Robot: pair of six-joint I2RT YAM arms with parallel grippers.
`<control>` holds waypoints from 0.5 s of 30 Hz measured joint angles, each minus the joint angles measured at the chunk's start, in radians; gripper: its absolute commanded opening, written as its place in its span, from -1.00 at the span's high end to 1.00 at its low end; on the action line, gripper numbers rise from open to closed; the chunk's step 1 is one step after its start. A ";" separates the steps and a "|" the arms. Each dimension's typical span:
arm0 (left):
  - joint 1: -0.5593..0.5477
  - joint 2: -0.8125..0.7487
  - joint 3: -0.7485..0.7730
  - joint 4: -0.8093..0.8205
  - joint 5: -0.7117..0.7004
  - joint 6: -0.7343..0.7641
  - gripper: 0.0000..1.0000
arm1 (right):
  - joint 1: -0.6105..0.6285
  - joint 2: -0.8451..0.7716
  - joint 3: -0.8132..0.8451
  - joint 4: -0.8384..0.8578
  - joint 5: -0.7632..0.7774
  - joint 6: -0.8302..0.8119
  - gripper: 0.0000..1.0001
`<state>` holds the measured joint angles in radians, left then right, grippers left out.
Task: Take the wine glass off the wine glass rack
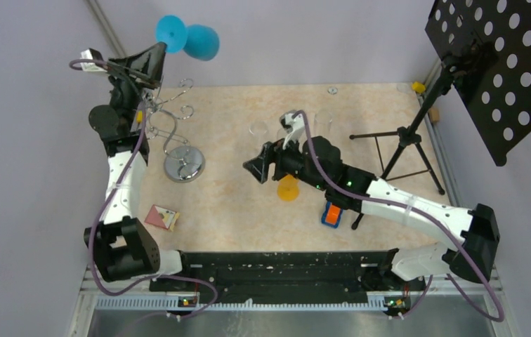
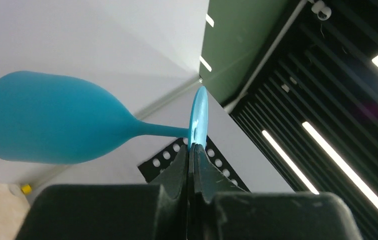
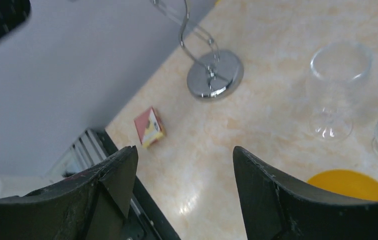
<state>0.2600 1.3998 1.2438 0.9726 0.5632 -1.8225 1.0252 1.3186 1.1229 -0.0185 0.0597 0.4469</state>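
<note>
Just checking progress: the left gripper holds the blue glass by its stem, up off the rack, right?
Not by the stem. The left gripper pinches the blue glass by the rim of its foot, as the left wrist view shows. It is up off the rack.

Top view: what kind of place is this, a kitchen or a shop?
Likely a robotics lab cell: a left arm and right arm bolted at a walled-in tabletop, a black tripod with a perforated panel, and props like a blue wine glass and wire rack.

A small red box, a clear glass, a yellow object and a black tripod sit on the table.
</note>
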 measured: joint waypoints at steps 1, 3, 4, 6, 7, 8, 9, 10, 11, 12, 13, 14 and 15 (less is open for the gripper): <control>-0.030 -0.036 -0.034 -0.006 -0.003 -0.011 1.00 | 0.000 -0.018 0.001 0.026 0.022 0.012 -0.45; -0.074 -0.101 -0.088 -0.024 -0.006 -0.021 1.00 | 0.000 -0.050 0.001 0.082 0.075 0.036 -0.50; -0.093 -0.137 -0.111 -0.039 -0.008 -0.027 1.00 | 0.000 -0.065 0.000 0.114 0.103 0.048 -0.52; -0.116 -0.191 -0.141 -0.059 -0.012 -0.037 1.00 | 0.000 -0.094 -0.010 0.179 0.150 0.064 -0.58; -0.127 -0.221 -0.155 -0.068 -0.016 -0.046 1.00 | -0.003 -0.112 -0.024 0.224 0.172 0.074 -0.59; -0.137 -0.249 -0.169 -0.077 -0.020 -0.059 1.00 | -0.010 -0.128 -0.038 0.260 0.184 0.083 -0.60; -0.144 -0.272 -0.178 -0.085 -0.021 -0.072 1.00 | -0.023 -0.145 -0.055 0.303 0.185 0.100 -0.60; -0.151 -0.294 -0.186 -0.091 -0.020 -0.088 1.00 | -0.038 -0.155 -0.065 0.337 0.181 0.117 -0.60; -0.158 -0.312 -0.192 -0.100 -0.019 -0.100 1.00 | -0.067 -0.159 -0.075 0.375 0.160 0.143 -0.60; -0.166 -0.334 -0.197 -0.116 -0.018 -0.114 1.00 | -0.099 -0.160 -0.078 0.407 0.139 0.173 -0.60; -0.173 -0.350 -0.200 -0.128 -0.016 -0.121 1.00 | -0.142 -0.158 -0.082 0.445 0.105 0.214 -0.60; -0.183 -0.371 -0.204 -0.151 -0.012 -0.129 1.00 | -0.185 -0.154 -0.084 0.475 0.072 0.250 -0.60; -0.189 -0.386 -0.205 -0.170 -0.008 -0.135 1.00 | -0.218 -0.148 -0.085 0.508 0.041 0.278 -0.60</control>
<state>0.0711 1.0142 1.0389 0.8024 0.5549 -1.9579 0.8070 1.1709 1.0382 0.4892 0.1005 0.7254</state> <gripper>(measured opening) 0.010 0.799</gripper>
